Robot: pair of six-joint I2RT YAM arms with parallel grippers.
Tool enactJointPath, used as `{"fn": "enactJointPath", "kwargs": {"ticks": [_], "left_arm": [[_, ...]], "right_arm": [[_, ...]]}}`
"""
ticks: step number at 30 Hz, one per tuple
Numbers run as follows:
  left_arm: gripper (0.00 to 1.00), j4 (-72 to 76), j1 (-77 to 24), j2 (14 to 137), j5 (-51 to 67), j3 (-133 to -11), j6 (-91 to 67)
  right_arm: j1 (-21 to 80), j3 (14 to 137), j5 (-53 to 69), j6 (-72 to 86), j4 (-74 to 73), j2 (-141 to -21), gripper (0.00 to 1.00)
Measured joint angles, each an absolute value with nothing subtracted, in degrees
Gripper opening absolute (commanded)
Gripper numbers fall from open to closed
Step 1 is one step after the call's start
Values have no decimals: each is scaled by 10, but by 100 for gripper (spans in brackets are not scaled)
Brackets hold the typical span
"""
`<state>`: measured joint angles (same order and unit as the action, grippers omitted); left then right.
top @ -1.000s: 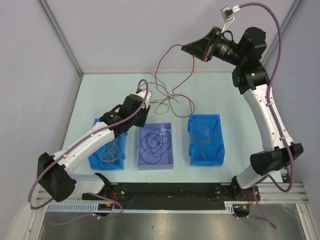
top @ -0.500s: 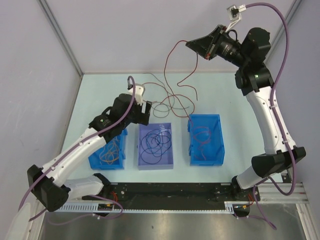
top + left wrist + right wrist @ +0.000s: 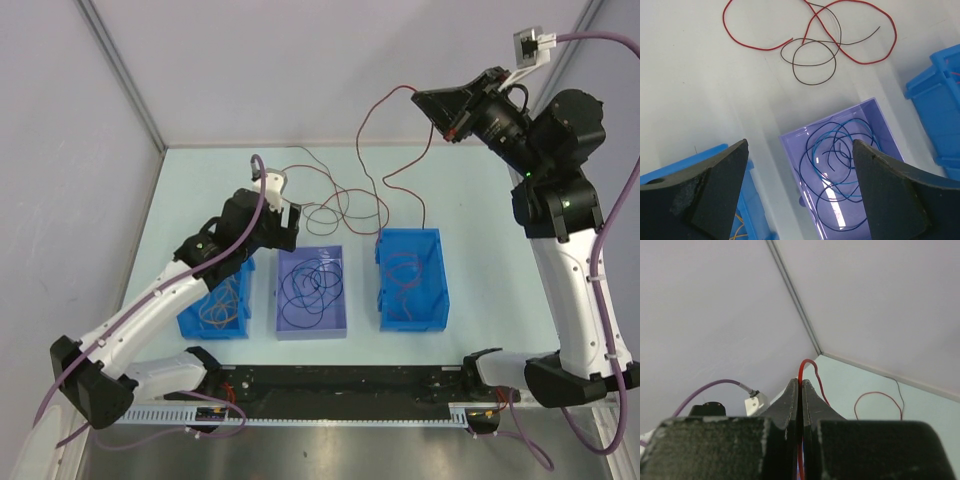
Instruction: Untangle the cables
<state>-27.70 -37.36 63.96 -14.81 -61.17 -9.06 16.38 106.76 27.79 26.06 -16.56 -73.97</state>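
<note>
My right gripper (image 3: 428, 99) is raised high at the back right, shut on a red cable (image 3: 362, 135). In the right wrist view the red cable (image 3: 810, 365) comes out between the closed fingertips (image 3: 801, 386). It trails down to the right blue bin, beside a loose tangle of red and dark brown cables (image 3: 335, 205) on the table behind the bins. My left gripper (image 3: 282, 228) hangs open and holds nothing, over the gap between the left bin and the purple bin. Its wrist view shows my left gripper (image 3: 800, 185) below the red cable (image 3: 860, 60) and a dark brown loop (image 3: 812, 82).
Three bins stand in a row. The left blue bin (image 3: 210, 328) holds orange-tan cables, the purple bin (image 3: 312, 333) navy and blue cables (image 3: 840, 155), the right blue bin (image 3: 441, 290) red cables. A wall corner post (image 3: 795, 300) rises behind the table.
My left gripper has opened and risen a little. My right gripper has swung right with the red cable, pulling it away from the tangle.
</note>
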Motion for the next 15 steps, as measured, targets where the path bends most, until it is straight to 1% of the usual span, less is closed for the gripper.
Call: {"fn": "enactJointPath", "kwargs": {"ticks": [8, 15], "left_arm": [[89, -275, -374, 628, -148, -606, -91], [88, -274, -374, 621, -140, -599, -91]], "right_arm": [[164, 978, 218, 232, -229, -674, 0], [163, 874, 157, 223, -273, -578, 0]]}}
